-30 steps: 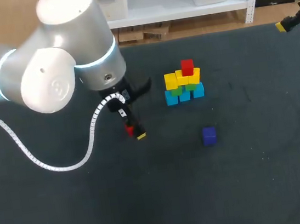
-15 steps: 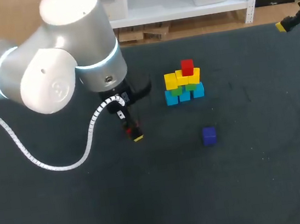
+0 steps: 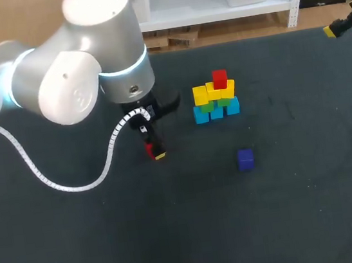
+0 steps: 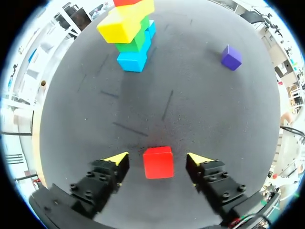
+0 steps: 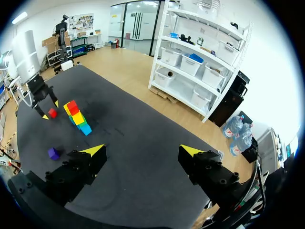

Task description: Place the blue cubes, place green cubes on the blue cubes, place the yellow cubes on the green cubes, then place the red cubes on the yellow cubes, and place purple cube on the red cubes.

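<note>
Left arm (image 3: pixel 84 72) had swung slightly toward the stack (image 3: pixel 215 95) over the past second, drawing the left fingers (image 4: pixel 116 160) in over the loose red cube (image 4: pixel 158 162). Left fingers were spread, straddling that cube on the bench (image 3: pixel 291 220) without touching it, apparently lined up for a grasp. Stack showed blue, green, yellow, one red atop. Purple cube (image 4: pixel 231 57) lay apart. Right fingers (image 5: pixel 93 151) were spread, parked clear at the bench corner.

Bench (image 3: pixel 304 218): dark charcoal. Stacked: blue cubes (image 3: pixel 216 112), green cubes (image 3: pixel 206 107), yellow cubes (image 3: pixel 200 94), top red cube (image 3: pixel 219 78). Loose red cube (image 4: pixel 158 162). Purple cube (image 3: pixel 245 159). Left arm (image 3: pixel 79 86): silver-grey, cyan ring (image 3: pixel 135 65), white cable (image 3: pixel 32 173).
</note>
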